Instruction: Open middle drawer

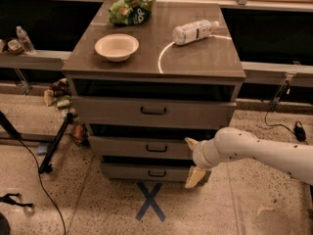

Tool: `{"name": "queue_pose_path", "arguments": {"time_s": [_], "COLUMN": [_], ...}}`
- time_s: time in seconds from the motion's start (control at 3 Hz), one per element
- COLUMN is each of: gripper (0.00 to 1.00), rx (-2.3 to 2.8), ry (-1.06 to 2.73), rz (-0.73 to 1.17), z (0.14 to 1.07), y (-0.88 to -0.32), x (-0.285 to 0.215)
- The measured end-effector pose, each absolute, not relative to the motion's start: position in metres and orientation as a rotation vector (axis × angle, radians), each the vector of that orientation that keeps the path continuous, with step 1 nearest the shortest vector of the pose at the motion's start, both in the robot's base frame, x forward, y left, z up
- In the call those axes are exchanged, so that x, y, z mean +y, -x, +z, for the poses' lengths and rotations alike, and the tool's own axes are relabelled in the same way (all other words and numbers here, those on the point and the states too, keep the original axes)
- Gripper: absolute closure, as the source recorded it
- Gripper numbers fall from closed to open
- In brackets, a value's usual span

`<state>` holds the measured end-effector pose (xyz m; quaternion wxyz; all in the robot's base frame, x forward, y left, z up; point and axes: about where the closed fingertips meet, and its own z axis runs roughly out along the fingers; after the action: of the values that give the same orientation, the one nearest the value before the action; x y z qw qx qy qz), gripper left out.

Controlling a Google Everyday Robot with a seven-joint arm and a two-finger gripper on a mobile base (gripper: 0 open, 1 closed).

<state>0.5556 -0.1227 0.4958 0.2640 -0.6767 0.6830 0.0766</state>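
The middle drawer (127, 147) is a grey-brown flat front with a small black bar handle (156, 148). It sits between the taller top drawer (117, 111) and the shallow bottom drawer (127, 172). A dark gap shows above its front. My gripper (192, 160) is white with cream fingers and is at the right end of the drawer fronts, to the right of the handle. It is open and empty. One fingertip (190, 142) is by the middle drawer and the other (194, 178) is by the bottom drawer.
The cabinet top (195, 58) holds a white bowl (116, 47), a green snack bag (129, 10) and a lying plastic bottle (194, 32). A blue tape X (149, 201) marks the floor in front. A black stand and cable (49, 151) lie to the left, with clutter behind.
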Motion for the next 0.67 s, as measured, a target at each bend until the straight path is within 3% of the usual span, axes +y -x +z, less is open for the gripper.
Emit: {"name": "queue_pose_path", "arguments": {"time_s": [0.67], "gripper": [0.0], "rx": [1.776], "ry": [1.833], "rz": [0.144], "z": [0.465], "y": [-0.599], "x": [-0.13]}}
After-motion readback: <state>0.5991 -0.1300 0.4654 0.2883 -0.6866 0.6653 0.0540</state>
